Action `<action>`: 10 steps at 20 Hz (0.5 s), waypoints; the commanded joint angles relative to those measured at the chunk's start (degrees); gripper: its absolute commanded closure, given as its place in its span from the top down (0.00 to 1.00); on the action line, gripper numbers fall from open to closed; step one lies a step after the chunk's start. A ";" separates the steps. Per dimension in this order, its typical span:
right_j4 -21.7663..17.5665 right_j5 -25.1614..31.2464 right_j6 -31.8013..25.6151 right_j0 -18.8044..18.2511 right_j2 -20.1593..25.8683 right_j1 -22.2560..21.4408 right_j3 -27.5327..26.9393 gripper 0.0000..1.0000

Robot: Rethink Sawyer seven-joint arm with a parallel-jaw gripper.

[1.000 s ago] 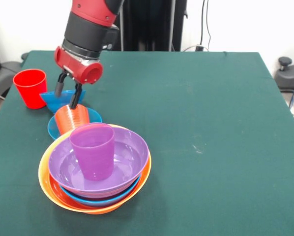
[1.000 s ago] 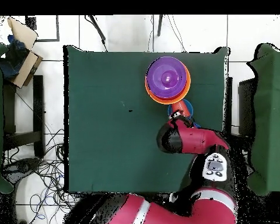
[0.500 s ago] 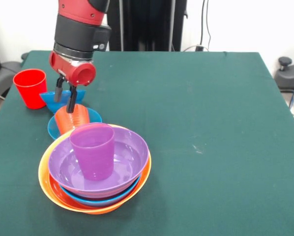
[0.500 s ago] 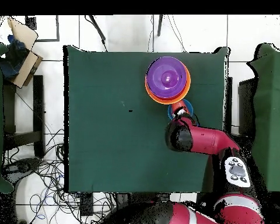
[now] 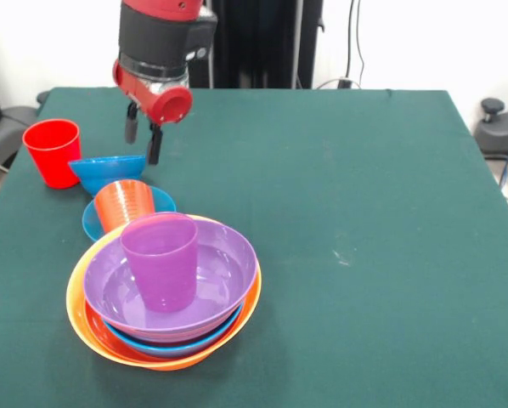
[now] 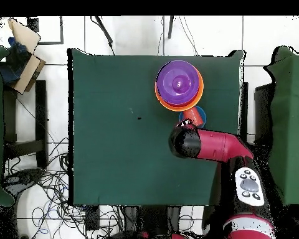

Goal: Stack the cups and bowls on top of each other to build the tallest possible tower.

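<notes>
While the gripper (image 5: 143, 144) hangs in the air with its two fingers apart and nothing between them, every task piece sits on the green table (image 5: 347, 195) near its left edge as the front camera sees it.

Tower (image 5: 164, 293) is at the front-left corner — large yellow-orange bowl (image 5: 228, 336) outermost, red-orange bowl (image 5: 110, 336) inside it, light blue bowl (image 5: 182, 344) above that, purple bowl (image 5: 224, 272) on top. Purple cup (image 5: 160, 259) stands upright in the purple bowl.

Just behind the tower: orange-red cup (image 5: 125, 204), on its side, sitting in a dark blue small bowl (image 5: 162, 201). Behind that, a light blue small bowl (image 5: 108, 170), tipped, touching or nearly touching the dark blue one — cannot tell which.

Red cup (image 5: 53, 151) stands upright at the left edge, just beside the tipped bowl.

Gripper is above and slightly behind the tipped light blue bowl, clear of it.

Overhead view: arm (image 6: 208, 146) covers the tipped small bowl; only the tower (image 6: 179, 85), the orange-red cup (image 6: 190, 116) and part of the bowl under it show.
</notes>
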 commanded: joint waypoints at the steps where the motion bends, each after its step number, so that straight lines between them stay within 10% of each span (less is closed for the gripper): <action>1: 0.94 11.42 -5.23 2.36 4.75 -4.14 1.41 1.00; 10: -3.36 1.95 -1.89 2.71 2.99 -3.06 3.94 1.00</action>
